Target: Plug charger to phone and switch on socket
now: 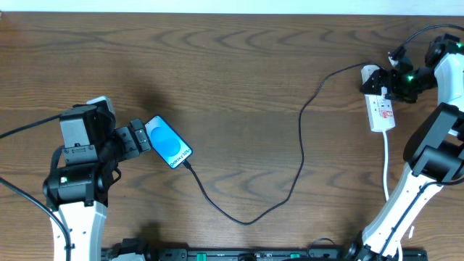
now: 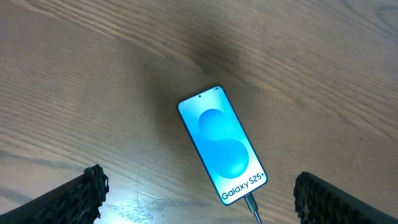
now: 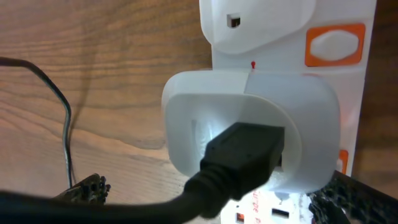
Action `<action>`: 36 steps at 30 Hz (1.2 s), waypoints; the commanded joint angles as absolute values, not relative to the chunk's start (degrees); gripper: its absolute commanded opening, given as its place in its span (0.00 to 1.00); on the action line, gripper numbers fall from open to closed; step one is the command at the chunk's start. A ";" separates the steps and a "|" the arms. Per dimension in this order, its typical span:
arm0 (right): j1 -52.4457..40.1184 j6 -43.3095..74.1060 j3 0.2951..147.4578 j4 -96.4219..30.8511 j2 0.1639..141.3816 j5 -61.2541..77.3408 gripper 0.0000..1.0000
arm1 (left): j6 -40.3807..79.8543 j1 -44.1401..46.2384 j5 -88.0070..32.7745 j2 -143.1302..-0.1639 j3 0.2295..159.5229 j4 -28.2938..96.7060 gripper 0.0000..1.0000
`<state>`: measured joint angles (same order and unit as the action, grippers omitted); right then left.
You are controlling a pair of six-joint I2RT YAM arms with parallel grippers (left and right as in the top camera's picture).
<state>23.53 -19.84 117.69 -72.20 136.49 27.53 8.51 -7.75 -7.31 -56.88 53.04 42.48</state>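
The charger looks seated in the phone; you next press the socket by its switch (left gripper, right gripper: fingers wide, empty).

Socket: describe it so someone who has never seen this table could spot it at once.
Go to the far right of the wooden table. There lies the socket, a short white oblong strip with red markings. Unlike the thin black charger running into its far end, it is blocky and trails a thicker white cord.
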 commanded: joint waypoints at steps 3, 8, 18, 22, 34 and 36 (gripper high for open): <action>23.68 -14.98 121.16 -78.91 138.19 22.85 0.99 | 7.51 -7.53 -6.57 -56.97 53.60 42.63 0.98; 24.18 -14.94 129.21 -84.23 138.17 20.38 0.99 | 7.51 -7.53 -6.57 -56.97 53.60 42.63 0.98; 24.23 -12.23 148.83 -95.53 138.10 17.45 0.99 | 7.51 -7.53 -6.57 -56.97 53.60 42.63 0.98; 24.23 -6.87 155.02 -97.32 137.34 15.33 0.99 | 7.51 -7.53 -6.57 -56.97 53.60 42.63 0.98; 24.05 -5.17 156.75 -97.30 127.50 15.35 0.99 | 7.51 -7.53 -6.57 -56.97 53.60 42.63 0.98; 24.05 -5.17 156.75 -97.30 126.48 15.35 0.99 | 7.51 -7.53 -6.57 -56.97 53.60 42.63 0.98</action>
